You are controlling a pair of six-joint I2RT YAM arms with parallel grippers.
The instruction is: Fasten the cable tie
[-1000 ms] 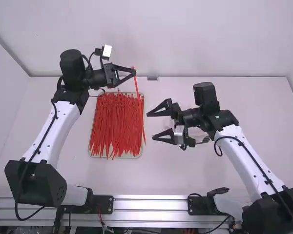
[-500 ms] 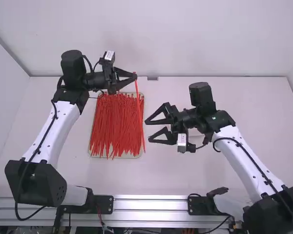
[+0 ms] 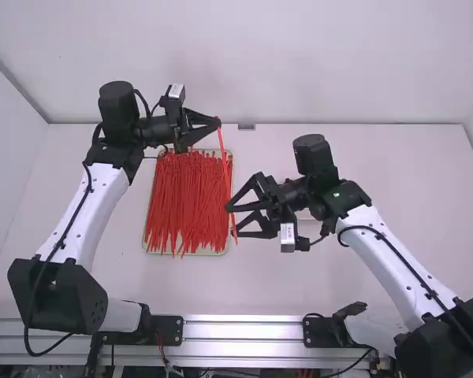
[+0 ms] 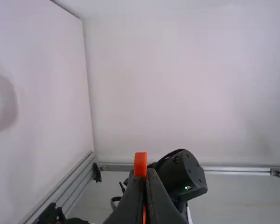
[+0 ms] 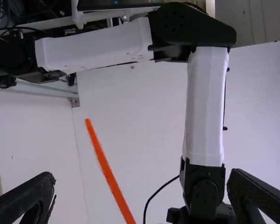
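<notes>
Aloft, left fingers (image 3: 202,123) clamped on cable tie (image 3: 222,161), right fingers (image 3: 243,194) apart around it

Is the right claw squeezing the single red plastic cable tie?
No, the right claw stands wide open, with the red plastic cable tie free between its fingers.

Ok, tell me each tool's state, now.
Left tool: closed on a red cable tie.
Right tool: open, holding nothing.

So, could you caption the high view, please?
Left fingers pinch a red tie over the pile; right fingers open around its tail.
</notes>
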